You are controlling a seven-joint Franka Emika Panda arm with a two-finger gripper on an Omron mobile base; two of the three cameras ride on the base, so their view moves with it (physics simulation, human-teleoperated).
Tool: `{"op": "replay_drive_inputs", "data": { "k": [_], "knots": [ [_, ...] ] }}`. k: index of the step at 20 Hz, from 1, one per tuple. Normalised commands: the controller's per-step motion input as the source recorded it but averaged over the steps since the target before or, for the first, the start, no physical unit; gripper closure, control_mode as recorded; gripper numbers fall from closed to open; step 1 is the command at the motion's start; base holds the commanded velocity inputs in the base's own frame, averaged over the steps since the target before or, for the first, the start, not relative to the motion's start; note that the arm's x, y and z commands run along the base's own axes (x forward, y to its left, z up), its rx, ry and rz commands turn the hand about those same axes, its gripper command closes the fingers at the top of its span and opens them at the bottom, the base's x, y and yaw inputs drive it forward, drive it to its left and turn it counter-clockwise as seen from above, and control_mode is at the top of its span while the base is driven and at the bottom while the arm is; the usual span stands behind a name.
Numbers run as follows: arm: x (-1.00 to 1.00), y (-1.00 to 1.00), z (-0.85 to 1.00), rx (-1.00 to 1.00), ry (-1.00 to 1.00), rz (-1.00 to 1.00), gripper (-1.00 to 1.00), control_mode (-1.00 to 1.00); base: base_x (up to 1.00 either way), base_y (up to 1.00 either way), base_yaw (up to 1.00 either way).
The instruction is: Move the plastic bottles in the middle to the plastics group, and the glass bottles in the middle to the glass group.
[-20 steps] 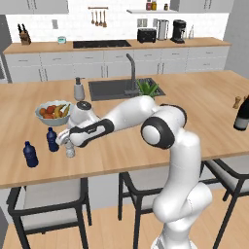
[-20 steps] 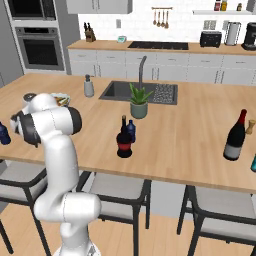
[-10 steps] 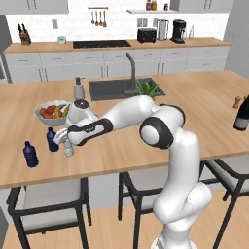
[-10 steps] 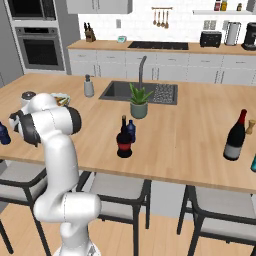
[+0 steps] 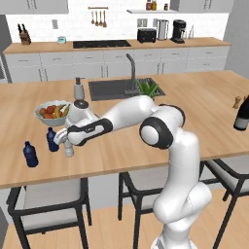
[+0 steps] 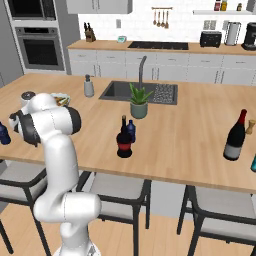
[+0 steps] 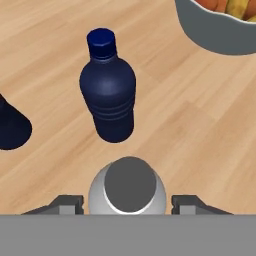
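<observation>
Gripper (image 7: 128, 205) spread around one clear bottle (image 7: 129, 192), two blue bottles (image 7: 107, 95) beside, grasp unclear

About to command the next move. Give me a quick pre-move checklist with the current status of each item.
1. Clear bottle upright on the counter: ok.
2. It sits by the plastics group, near a blue bottle but apart from it: ok.
3. Hand released: cannot tell; its fingers flank the bottle.
4. Retreat path: ok straight up; the bowl is close ahead.
5. Middle cleared: not ok; a blue-capped bottle and the red-band bottle remain.
6. Tall glass bottle standing: ok.
</observation>
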Motion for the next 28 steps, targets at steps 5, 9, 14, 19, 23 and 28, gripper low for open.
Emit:
{"op": "replay_drive_inputs", "data": {
  "k": [5, 9, 14, 19, 23, 28],
  "knots": [
    [0.0, 0.0, 0.0, 0.0, -0.02, 0.0, -1.0, -1.0, 0.0, 0.0, 0.0],
    [-0.12, 0.0, 0.07, 0.0, -0.06, 0.0, -1.0, -1.0, 0.0, 0.0, 0.0],
    [-0.46, -0.03, 0.53, 0.0, -0.13, 0.0, -1.0, -1.0, 0.0, 0.0, 0.0],
    [-0.44, -0.19, 0.52, 0.0, -0.05, -0.03, -1.0, -1.0, 0.0, 0.0, 0.0],
    [-0.6, -0.69, 0.28, 0.0, 0.0, -0.19, -1.0, -1.0, 0.0, 0.0, 0.0],
    [-0.58, -0.92, 0.22, 0.0, 0.0, -0.29, -1.0, -1.0, 0.0, 0.0, 0.0]
  ]
}}
